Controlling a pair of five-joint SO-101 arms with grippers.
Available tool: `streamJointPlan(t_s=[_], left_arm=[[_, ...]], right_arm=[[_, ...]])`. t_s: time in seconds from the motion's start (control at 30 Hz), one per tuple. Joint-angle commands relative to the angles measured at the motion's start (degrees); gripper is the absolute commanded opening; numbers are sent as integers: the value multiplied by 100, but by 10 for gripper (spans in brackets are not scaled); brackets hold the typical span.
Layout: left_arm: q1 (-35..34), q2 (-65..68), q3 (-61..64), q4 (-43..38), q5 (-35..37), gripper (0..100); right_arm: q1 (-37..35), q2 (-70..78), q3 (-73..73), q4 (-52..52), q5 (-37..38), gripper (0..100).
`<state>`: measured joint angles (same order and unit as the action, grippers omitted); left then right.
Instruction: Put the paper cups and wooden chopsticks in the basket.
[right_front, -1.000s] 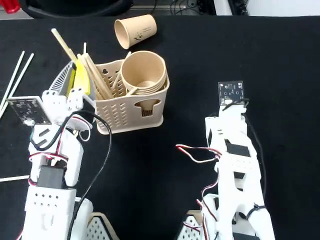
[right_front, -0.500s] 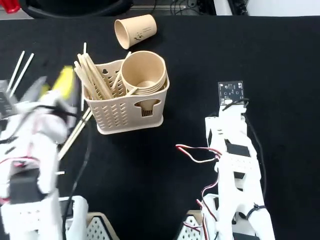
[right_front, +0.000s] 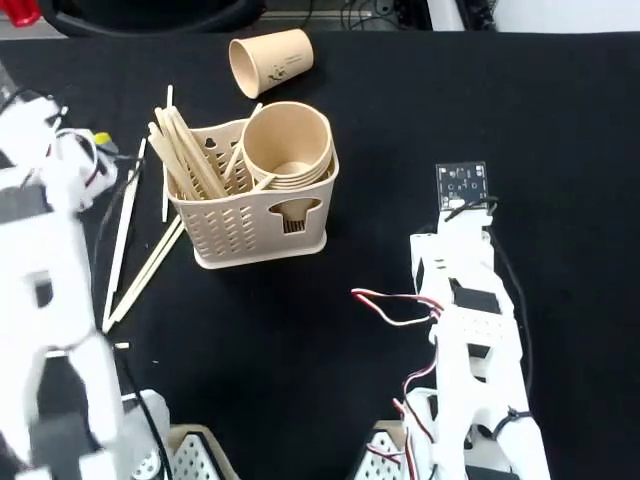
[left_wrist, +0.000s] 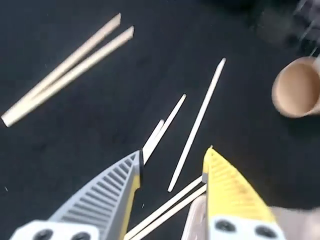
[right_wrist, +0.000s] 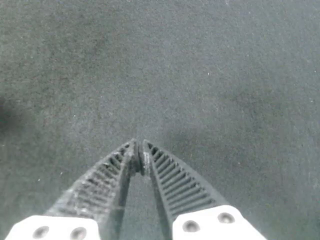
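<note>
The beige basket (right_front: 250, 215) stands mid-table with stacked paper cups (right_front: 287, 145) and several wooden chopsticks (right_front: 185, 150) inside. Another paper cup (right_front: 270, 58) lies on its side behind it and shows as paper cup (left_wrist: 297, 87) in the left wrist view. Loose chopsticks (right_front: 140, 265) lie on the cloth left of the basket. My left arm (right_front: 40, 260) is at the table's left edge. Its gripper (left_wrist: 173, 152) hangs open and empty above loose chopsticks (left_wrist: 197, 122), with a chopstick pair (left_wrist: 70, 70) farther off. My right gripper (right_wrist: 137, 150) is shut and empty over bare black cloth.
My right arm (right_front: 465, 300) lies stretched along the right side, well clear of the basket. The end of a long chopstick shows near the left arm's base. Black cloth covers the whole table.
My left arm swung left, away from the basket's left rim, and no longer holds the chopstick it had there. Loose chopsticks beside the basket came into view. The right arm kept still.
</note>
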<state>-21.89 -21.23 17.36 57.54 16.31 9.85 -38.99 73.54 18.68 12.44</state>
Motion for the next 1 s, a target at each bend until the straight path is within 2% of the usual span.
streamJointPlan(t_s=[0.0,0.2,0.3,0.5,0.8,0.97], left_arm=[[-40,1292,-945,9,0,202],[-101,2620,-1736,-35,-70,202],[-31,3376,-2334,114,-545,201],[-101,4897,-3960,923,-826,201],[-57,6971,-6598,2620,-1697,201],[-31,7974,-7512,3367,-2066,200]], right_arm=[[-53,-180,-40,-114,44,13],[-53,-180,-40,-114,44,13],[-53,-180,-40,-114,44,13],[-53,-180,-40,-114,44,13],[-53,-180,-40,-114,44,13],[-53,-180,-31,-114,44,13]])
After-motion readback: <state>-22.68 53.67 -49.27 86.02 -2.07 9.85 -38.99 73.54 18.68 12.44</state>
